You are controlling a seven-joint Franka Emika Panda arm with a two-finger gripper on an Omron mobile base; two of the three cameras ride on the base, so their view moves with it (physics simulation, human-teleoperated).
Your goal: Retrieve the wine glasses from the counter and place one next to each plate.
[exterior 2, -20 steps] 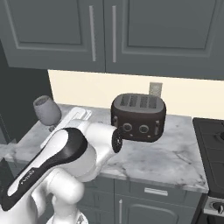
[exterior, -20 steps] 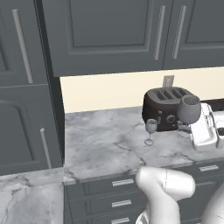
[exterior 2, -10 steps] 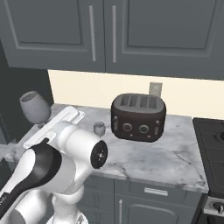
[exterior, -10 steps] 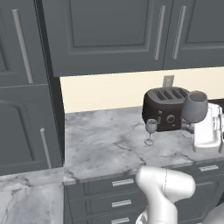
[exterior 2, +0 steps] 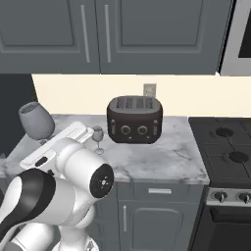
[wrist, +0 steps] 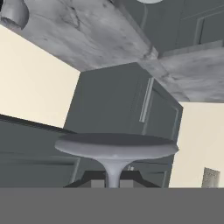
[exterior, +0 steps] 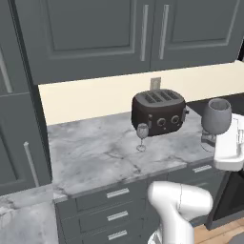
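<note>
Closed on the thin stem of a wine glass (exterior: 217, 117), our end effector (wrist: 113, 180) carries it in the air, clear of the desk (exterior: 100, 152). Through the hand camera we see the stem rising between the two dark finger tips, with the glass's round foot spread flat just above them. From the left base camera, that held glass sits at the right, its grey-tinted bowl above the white hand and beyond the right end of the marble top. From the right base camera, the same glass (exterior 2: 36, 121) hangs at the far left, its bowl tilted, over the white forearm.

We see a second wine glass (exterior: 142, 136) standing upright on the desk, just in front of the left corner of a dark four-slot toaster (exterior: 159, 112) that sits against the cream back wall. From the right side this standing glass (exterior 2: 98, 139) lies just left of the toaster (exterior 2: 135, 119), partly behind our arm. A small wall outlet (exterior 2: 149, 90) shows above the toaster. Dark grey drawers with silver bar handles (exterior: 117, 193) run beneath the marble, and a black stove (exterior 2: 228, 147) adjoins the desk on its right.
</note>
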